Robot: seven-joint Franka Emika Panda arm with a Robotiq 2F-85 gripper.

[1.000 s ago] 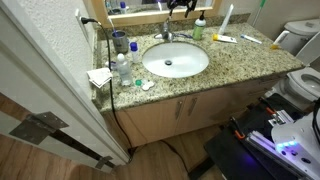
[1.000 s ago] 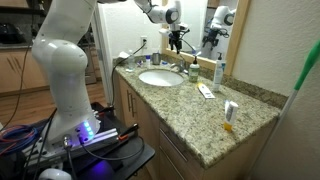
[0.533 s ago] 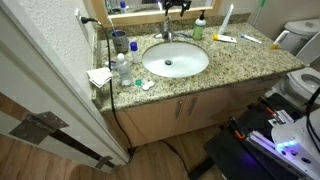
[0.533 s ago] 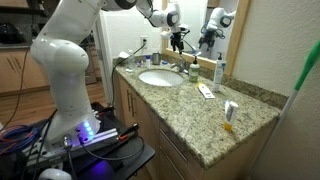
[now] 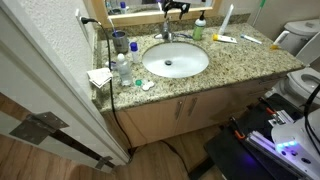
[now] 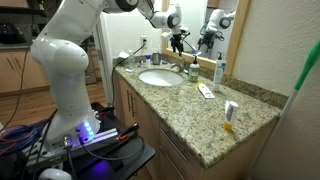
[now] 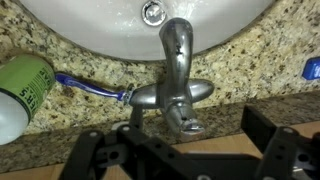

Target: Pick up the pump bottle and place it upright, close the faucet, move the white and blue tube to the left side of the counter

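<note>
One gripper (image 7: 175, 140), fingers spread wide, holding nothing, over one chrome faucet (image 7: 176, 60) at counter (image 7: 250, 70) back edge; one green pump bottle (image 7: 20, 95) and one blue razor (image 7: 90, 88) beside it.

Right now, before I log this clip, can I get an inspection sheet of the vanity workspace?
Surface: speckled granite counter with a white oval sink.
Job's things: pump bottle upright beside the faucet; no stream seen in the wrist view; white and blue tube propped by the mirror.
Clutter: clear water bottle, dark cup, white cloth, blue razor beside the faucet, flat white tube, white-and-orange tube.
Grippers: gripper open, over the faucet.
Cables: black cable hanging down the counter's end.
Surroundings: toilet next to the counter.
</note>
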